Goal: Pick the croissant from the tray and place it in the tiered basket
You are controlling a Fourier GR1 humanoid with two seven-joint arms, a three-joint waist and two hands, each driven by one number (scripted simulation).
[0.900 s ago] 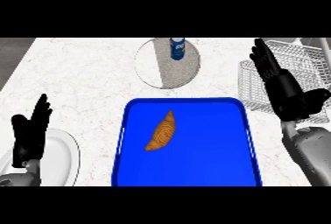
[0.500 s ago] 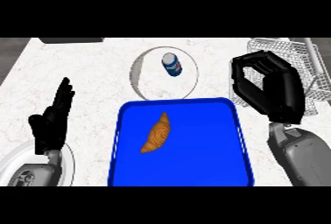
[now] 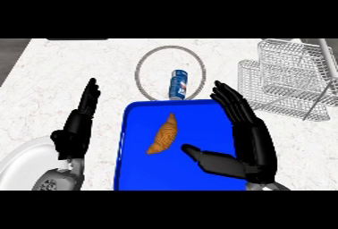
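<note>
Fingers (image 3: 234, 105) of the right hand (image 3: 247, 143) are spreading straight, released, holding nothing, w/ thumb pointing left toward the croissant (image 3: 163, 135). Croissant is lying on the blue tray (image 3: 135, 134), just left of that thumb, not touching; long axis is running near-far, tilted slightly right at the far end. Right hand is the nearer one. Left hand (image 3: 78, 127) is resting open beside the tray's left edge, fingers up. Tiered basket (image 3: 290, 78) is sitting on the desk (image 3: 59, 76) at far right, so the carry likely goes right and away.
</note>
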